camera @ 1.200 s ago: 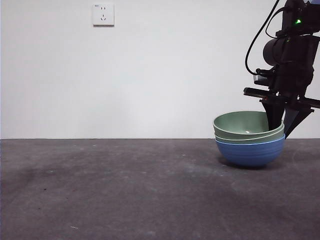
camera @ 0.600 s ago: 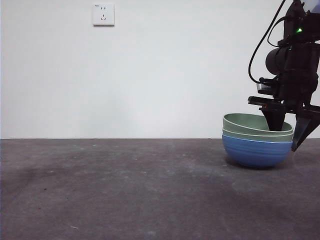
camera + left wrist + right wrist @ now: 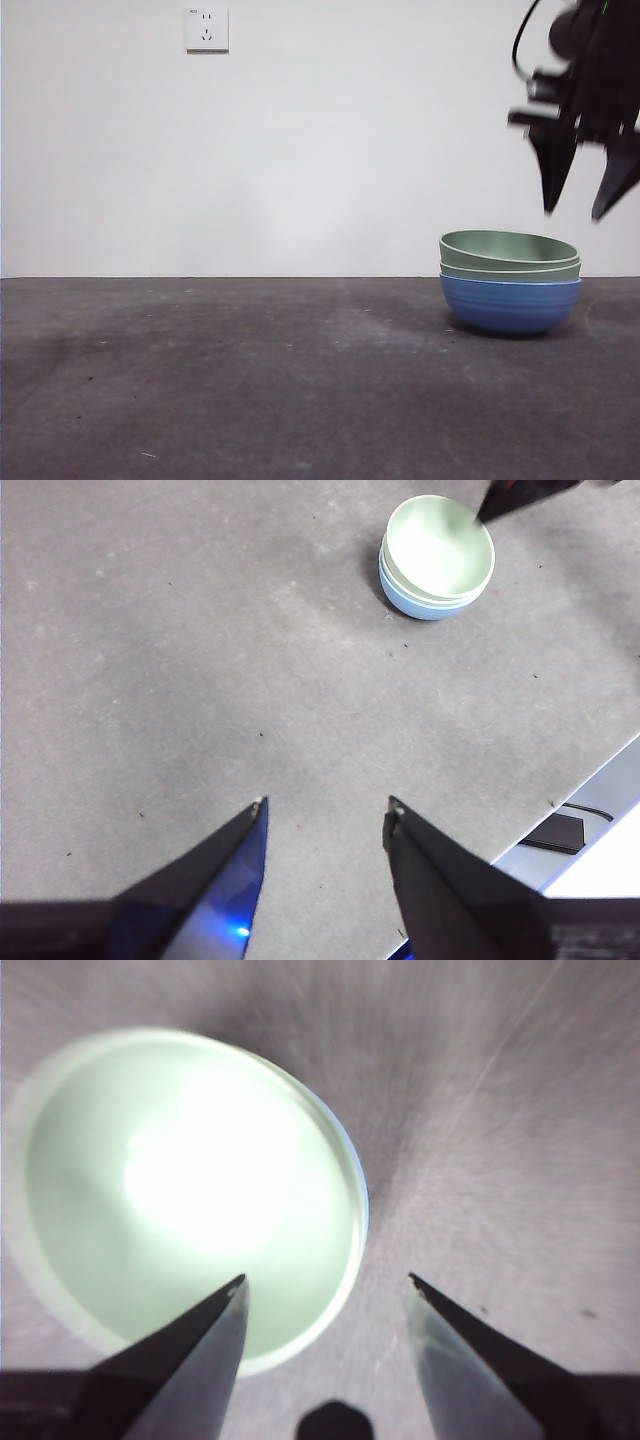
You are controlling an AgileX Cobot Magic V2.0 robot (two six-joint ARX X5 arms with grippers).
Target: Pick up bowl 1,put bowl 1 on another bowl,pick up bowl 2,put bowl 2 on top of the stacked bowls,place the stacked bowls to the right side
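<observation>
- A white wall socket plate (image 3: 206, 29) sits high on the pale wall at the left; below it the dark grey table surface (image 3: 250, 380) stretches across
- The left gripper (image 3: 325, 810) hangs over bare table, well apart from the bowls; its two black jaws are spread, holding nothing
- The stacked bowls (image 3: 510, 282) stand on the table at the right side: a blue round ridged bowl (image 3: 510, 306) at the bottom; two pale green ridged bowls (image 3: 510, 252) nested in it
- The right gripper (image 3: 583, 212) is above the stack's right edge, clear of it; jaws spread, empty
</observation>
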